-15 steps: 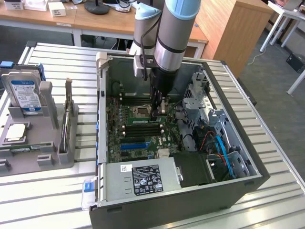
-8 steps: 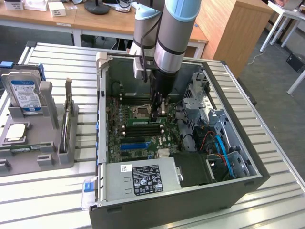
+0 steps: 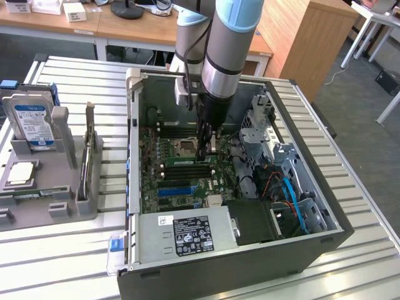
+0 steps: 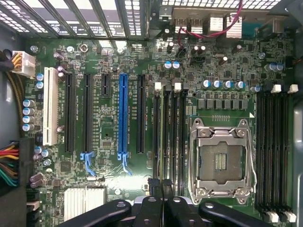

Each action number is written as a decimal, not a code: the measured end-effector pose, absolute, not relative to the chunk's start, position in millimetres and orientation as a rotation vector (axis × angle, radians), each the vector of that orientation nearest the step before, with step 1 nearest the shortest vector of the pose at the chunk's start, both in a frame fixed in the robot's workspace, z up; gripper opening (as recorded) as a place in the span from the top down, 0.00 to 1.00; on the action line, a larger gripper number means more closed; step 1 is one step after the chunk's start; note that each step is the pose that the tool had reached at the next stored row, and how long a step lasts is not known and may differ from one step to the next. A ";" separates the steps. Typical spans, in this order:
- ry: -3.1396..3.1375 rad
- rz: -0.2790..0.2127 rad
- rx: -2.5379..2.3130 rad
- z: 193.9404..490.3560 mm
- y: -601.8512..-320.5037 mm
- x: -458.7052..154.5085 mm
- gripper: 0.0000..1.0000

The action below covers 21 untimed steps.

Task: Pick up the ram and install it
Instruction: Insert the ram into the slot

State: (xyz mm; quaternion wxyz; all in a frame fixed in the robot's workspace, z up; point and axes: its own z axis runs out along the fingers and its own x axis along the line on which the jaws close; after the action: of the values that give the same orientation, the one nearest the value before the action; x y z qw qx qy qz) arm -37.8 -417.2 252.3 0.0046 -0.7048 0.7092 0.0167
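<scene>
One computer case, one motherboard, one processor socket, one gripper near the socket, one blue slot and one white slot farther from it.

No text is legible on the power supply label.

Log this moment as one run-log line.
arm: reaching into open computer case | gripper: shut, over memory slots beside empty processor socket | held: green memory module
</scene>
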 end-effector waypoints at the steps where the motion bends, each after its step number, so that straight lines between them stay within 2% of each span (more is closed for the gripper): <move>1: 2.221 0.052 -2.208 251.2 -417.2 -37.8 0.88; 21: 2.227 0.055 -2.200 243.1 -417.2 -37.8 0.88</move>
State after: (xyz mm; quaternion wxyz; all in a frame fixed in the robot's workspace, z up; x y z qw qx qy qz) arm -37.8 -417.2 243.1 0.0055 -0.7026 0.7113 0.0175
